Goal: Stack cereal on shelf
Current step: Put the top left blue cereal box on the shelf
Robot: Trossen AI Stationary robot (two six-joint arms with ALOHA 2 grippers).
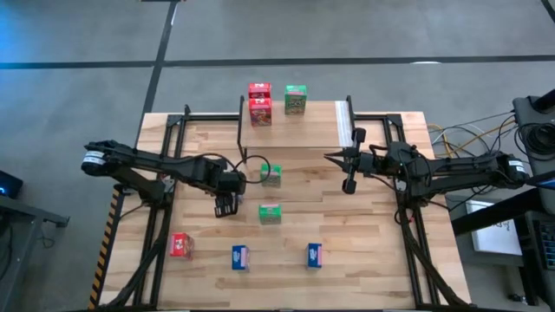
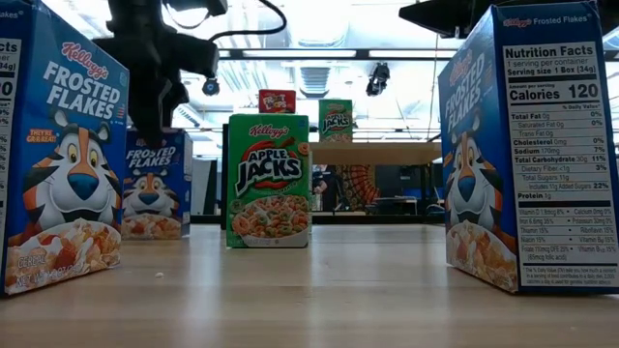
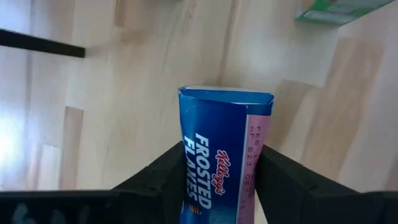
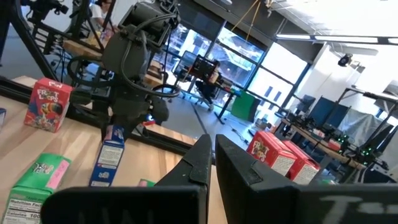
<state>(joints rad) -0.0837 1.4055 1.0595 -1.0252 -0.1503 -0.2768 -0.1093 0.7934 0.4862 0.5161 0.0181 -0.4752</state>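
Note:
The shelf [image 1: 299, 130] stands at the table's far middle. It carries two red cereal boxes [image 1: 259, 102], one behind the other, and a green one [image 1: 296, 100]. My left gripper [image 1: 225, 204] points down, shut on a blue cereal box [image 3: 217, 155] left of centre; in the high view the gripper hides the box. My right gripper [image 1: 330, 157] is shut and empty, right of centre, near the shelf's front. Loose boxes stand on the table: two green [image 1: 271, 175] [image 1: 270, 213], one red [image 1: 181, 245] and two blue [image 1: 240, 256] [image 1: 314, 255]. My left gripper pinches the blue box's upper end [image 3: 211, 193] between its two fingers [image 3: 155, 177]. The fingers come from above, pointing down. The box hangs upright below them [image 2: 155, 188]. Whether its lower end rests on the table or is just clear of it, I cannot tell.
Black frame rails [image 1: 165, 147] run along the table's left and right sides. The pale strip [image 1: 344, 124] marks the shelf's right end. Bare wood lies between the loose boxes. Beyond the table, a person [image 4: 208, 71] sits at a desk.

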